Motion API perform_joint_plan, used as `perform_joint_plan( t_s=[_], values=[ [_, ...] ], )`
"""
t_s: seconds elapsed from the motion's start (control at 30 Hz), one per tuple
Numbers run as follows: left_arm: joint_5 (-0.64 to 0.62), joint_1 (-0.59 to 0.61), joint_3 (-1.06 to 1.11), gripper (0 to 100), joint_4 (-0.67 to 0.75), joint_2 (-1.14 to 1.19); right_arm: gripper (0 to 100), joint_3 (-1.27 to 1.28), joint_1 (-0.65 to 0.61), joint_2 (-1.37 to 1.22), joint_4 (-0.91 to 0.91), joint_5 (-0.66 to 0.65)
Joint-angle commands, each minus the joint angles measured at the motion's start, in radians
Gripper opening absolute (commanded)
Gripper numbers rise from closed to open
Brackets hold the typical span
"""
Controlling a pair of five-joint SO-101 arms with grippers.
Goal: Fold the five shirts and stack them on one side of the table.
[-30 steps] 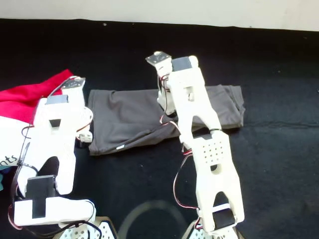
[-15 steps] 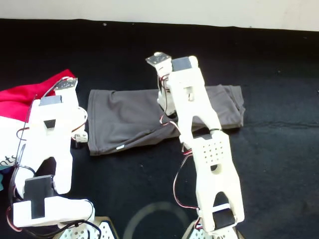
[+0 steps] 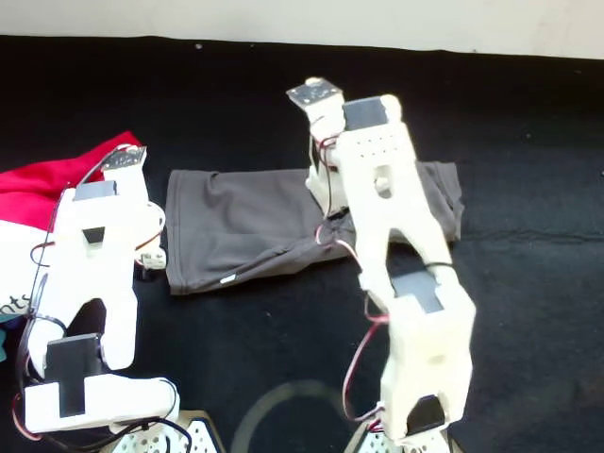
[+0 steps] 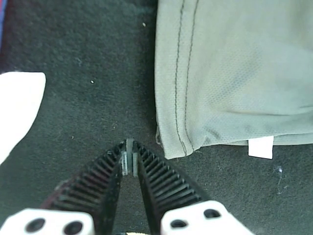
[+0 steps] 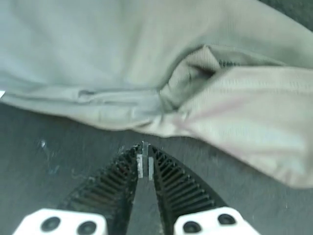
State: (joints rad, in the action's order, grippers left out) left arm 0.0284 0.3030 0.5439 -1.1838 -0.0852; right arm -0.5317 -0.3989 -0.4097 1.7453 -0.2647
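Observation:
A grey shirt lies folded into a long band across the middle of the black table. In the left wrist view my left gripper is shut and empty, low over the black cloth, just beside the shirt's stitched hem corner. In the right wrist view my right gripper is also shut with nothing in it, over bare cloth at the near edge of the shirt, where a sleeve fold bunches up. From above, the right arm crosses over the shirt and hides part of it.
A red shirt and a white printed one lie heaped at the table's left edge, behind the left arm. A small white tag sticks out of the grey shirt's hem. Bare black table stretches right and behind.
The left arm shifted slightly left, away from the shirt's end. The right arm swung its elbow to the right and its wrist rose higher over the shirt.

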Motion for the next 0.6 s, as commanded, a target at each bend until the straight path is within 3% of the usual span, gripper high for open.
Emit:
perform_joint_plan(
  t_s=[0.0,0.37,0.57],
  values=[
    [-0.005,0.012,-0.001,1,-0.002,-0.041,0.6,0.133,-0.008,0.154,-0.09,0.009],
    [-0.006,0.008,-0.001,1,-0.043,-0.041,0.6,0.627,-0.021,0.168,-0.708,0.003],
    [-0.006,0.007,0.001,1,-0.037,-0.041,0.6,0.642,-0.021,0.125,-0.757,0.008]
  ],
)
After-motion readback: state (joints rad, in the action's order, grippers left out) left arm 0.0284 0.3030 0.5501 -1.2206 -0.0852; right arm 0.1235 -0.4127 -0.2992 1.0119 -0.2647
